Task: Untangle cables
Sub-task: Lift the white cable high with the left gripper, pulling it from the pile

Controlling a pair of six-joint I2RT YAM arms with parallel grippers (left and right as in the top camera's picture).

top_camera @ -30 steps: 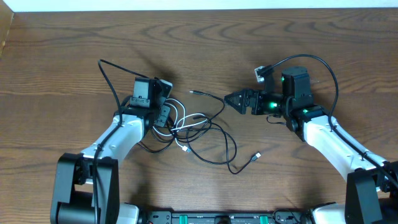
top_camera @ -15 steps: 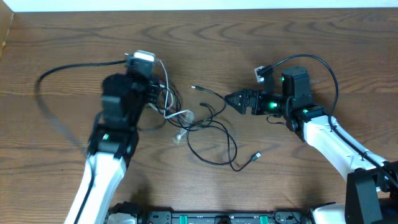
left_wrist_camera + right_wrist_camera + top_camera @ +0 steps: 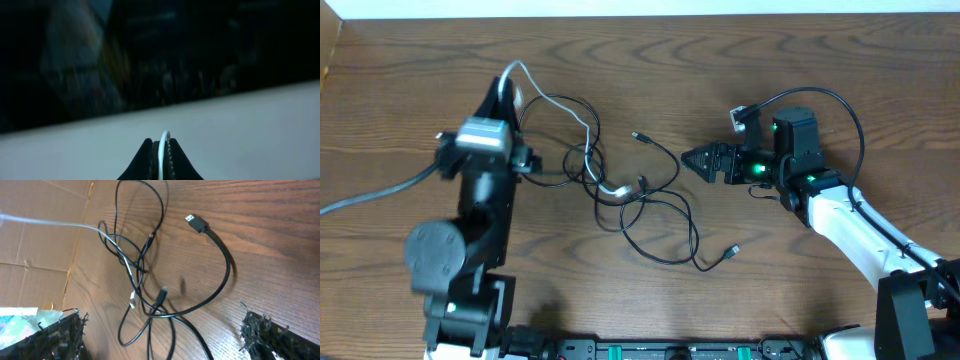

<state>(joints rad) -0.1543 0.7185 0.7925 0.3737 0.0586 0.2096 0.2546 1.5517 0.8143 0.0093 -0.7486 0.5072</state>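
Note:
The cables lie tangled mid-table. A white cable (image 3: 608, 189) rises out of the knot to my left gripper (image 3: 508, 78), which is lifted high over the table's left side. In the left wrist view that gripper (image 3: 161, 145) is shut on the white cable (image 3: 162, 150), which sticks up between the jaws. Black cables (image 3: 692, 235) loop around the knot, one ending in a plug (image 3: 733, 250). My right gripper (image 3: 688, 160) rests just right of the tangle. In its wrist view it (image 3: 161, 320) is open wide, with black cables (image 3: 227, 270) and the white cable (image 3: 131, 275) ahead.
The wooden table (image 3: 820, 60) ends at a white strip along the far edge. The left arm's own thick black wire (image 3: 370, 195) trails off to the left. Cardboard (image 3: 40, 230) shows beyond the table in the right wrist view.
My left arm has risen and swung toward the far left with the white cable, drawing it up and stretching the tangle leftward. The right arm has stayed still.

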